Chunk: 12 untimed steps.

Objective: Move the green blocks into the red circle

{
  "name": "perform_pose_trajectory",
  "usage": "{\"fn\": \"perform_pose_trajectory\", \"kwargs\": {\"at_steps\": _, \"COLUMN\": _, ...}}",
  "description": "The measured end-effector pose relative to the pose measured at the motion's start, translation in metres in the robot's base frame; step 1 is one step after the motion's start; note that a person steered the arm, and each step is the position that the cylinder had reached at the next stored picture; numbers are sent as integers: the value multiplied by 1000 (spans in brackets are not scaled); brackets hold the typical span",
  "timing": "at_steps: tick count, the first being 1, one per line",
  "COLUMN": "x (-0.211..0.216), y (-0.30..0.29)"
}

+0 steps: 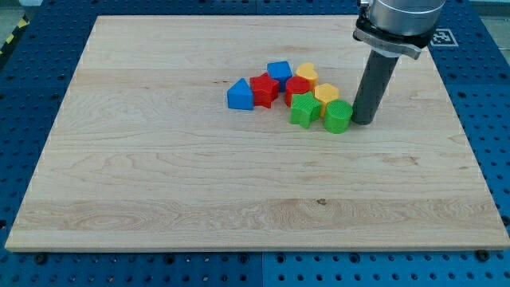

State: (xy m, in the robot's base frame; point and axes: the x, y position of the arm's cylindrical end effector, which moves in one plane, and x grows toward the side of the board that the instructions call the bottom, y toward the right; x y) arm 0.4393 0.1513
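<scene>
my tip [362, 121] touched the green round block [337, 116] right of centre, beside the green star block [304, 109]; no fingers, no legible writing.

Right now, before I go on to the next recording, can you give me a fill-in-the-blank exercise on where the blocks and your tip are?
1. My tip stands just to the view's ____ of the round green block.
2. The star-shaped green block lies to the view's ____ of the round green block.
3. The block furthest to the view's left is ____.
4. All the blocks rest on a ____ board.

Missing words: right; left; blue; wooden
</scene>
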Motion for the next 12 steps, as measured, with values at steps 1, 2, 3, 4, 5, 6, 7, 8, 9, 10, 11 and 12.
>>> {"fn": "perform_pose_trajectory", "kwargs": {"at_steps": 1, "x": 0, "y": 23}}
{"fn": "perform_pose_trajectory", "kwargs": {"at_steps": 2, "x": 3, "y": 27}}
{"fn": "perform_pose_trajectory", "kwargs": {"at_steps": 3, "x": 7, "y": -8}}
{"fn": "perform_pose_trajectory", "kwargs": {"at_steps": 4, "x": 17, "y": -43}}
{"fn": "perform_pose_trajectory", "kwargs": {"at_steps": 5, "x": 17, "y": -46}}
{"fn": "perform_pose_trajectory", "kwargs": {"at_steps": 6, "x": 17, "y": -46}}
{"fn": "perform_pose_trajectory", "kwargs": {"at_steps": 7, "x": 26, "y": -40}}
{"fn": "perform_pose_trajectory", "kwargs": {"at_steps": 8, "x": 50, "y": -43}}
{"fn": "perform_pose_trajectory", "kwargs": {"at_steps": 9, "x": 56, "y": -82}}
{"fn": "perform_pose_trajectory", "kwargs": {"at_steps": 10, "x": 50, "y": -112}}
{"fn": "perform_pose_trajectory", "kwargs": {"at_steps": 11, "x": 30, "y": -95}}
{"fn": "perform_pose_trajectory", "kwargs": {"at_steps": 12, "x": 34, "y": -69}}
